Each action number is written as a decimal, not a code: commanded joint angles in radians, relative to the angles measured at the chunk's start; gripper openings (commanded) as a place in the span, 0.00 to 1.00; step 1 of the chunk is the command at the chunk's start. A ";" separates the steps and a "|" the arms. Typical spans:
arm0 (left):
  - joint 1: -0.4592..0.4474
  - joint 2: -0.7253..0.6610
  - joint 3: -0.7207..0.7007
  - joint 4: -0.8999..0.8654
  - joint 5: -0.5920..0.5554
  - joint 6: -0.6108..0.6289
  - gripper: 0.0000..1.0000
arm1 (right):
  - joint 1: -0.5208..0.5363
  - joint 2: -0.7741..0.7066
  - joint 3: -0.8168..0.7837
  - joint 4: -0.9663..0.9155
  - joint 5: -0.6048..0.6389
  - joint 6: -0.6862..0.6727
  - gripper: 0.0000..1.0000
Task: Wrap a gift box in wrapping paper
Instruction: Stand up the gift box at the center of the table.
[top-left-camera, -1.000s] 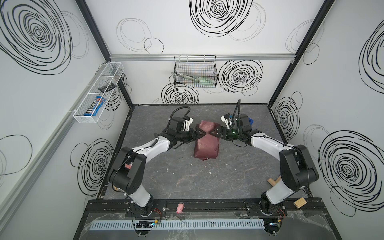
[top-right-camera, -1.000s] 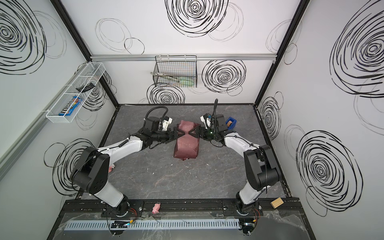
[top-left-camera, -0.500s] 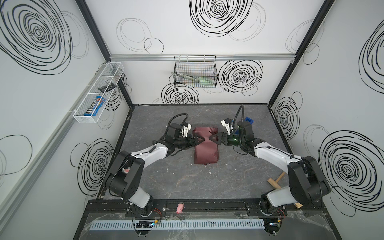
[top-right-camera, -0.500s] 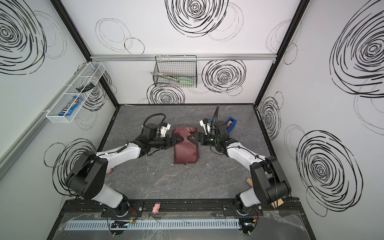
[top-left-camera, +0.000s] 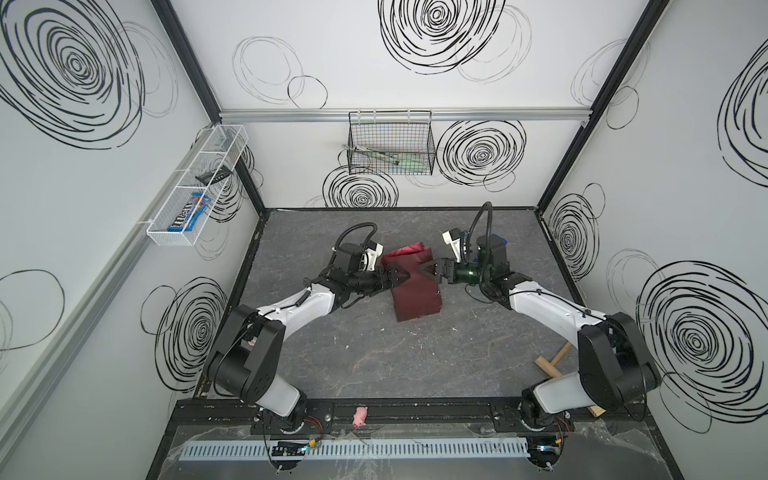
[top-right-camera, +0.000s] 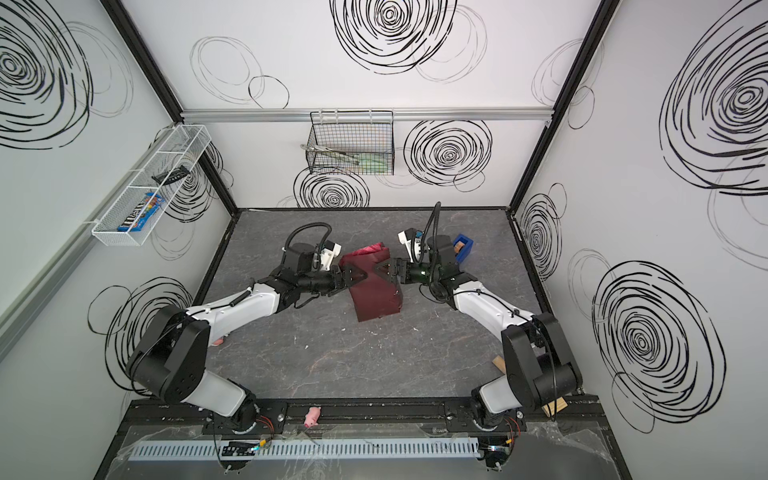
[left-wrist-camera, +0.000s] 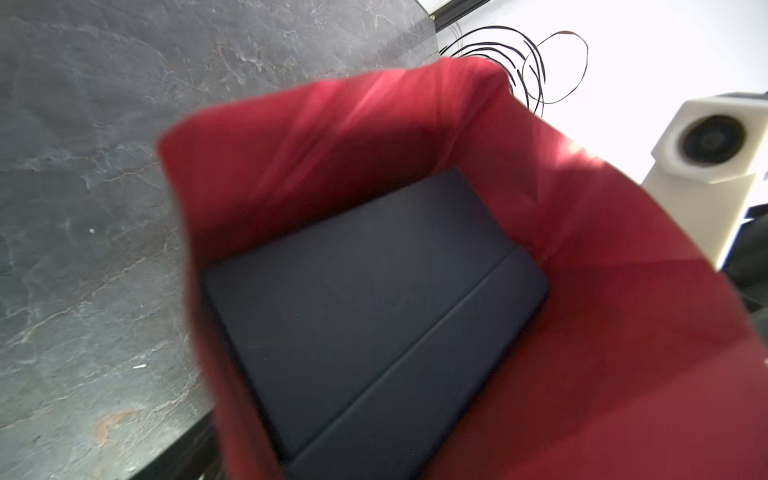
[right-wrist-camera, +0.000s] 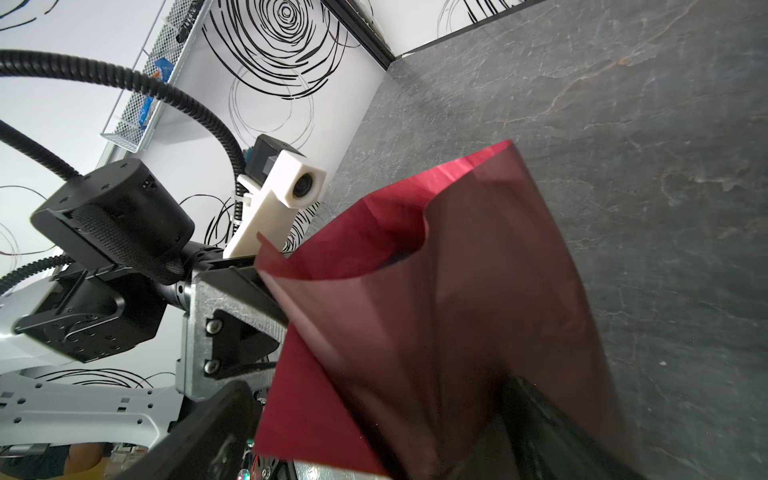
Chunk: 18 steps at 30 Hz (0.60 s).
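1. Two grippers meet over the paper (top-left-camera: 417, 297) toward the back of the worktop (top-left-camera: 374, 353). The left gripper (top-left-camera: 400, 275) and right gripper (top-left-camera: 429, 270) come in from opposite sides, tips near each other.
2. Both sets of fingers grip the paper.
3. In the left wrist view the navy box (left-wrist-camera: 374, 311) lies inside the paper, with red walls standing on three sides. In both top views the paper hides it completely.
4. In the right wrist view a raised flap of paper stands between the right fingers and screens the left gripper's tips.
5. A blue tape dispenser (top-right-camera: 463, 247) sits just behind the right wrist.
6. A wooden block (top-left-camera: 552, 361) lies near the right arm's base, and a pink scrap (top-left-camera: 360, 415) sits on the front rail.
7. A wire basket (top-left-camera: 390, 145) hangs on the back wall and a white rack (top-left-camera: 195, 187) on the left wall.
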 joint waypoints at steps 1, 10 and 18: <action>-0.014 -0.053 0.067 0.095 0.051 0.046 0.96 | 0.021 0.009 0.014 0.021 -0.079 -0.005 0.97; -0.022 -0.074 0.055 0.108 0.074 0.057 0.96 | 0.022 -0.019 -0.021 0.083 -0.094 0.007 0.97; -0.057 -0.088 -0.034 0.177 0.078 0.031 0.96 | 0.026 -0.083 -0.192 0.168 -0.073 0.038 0.97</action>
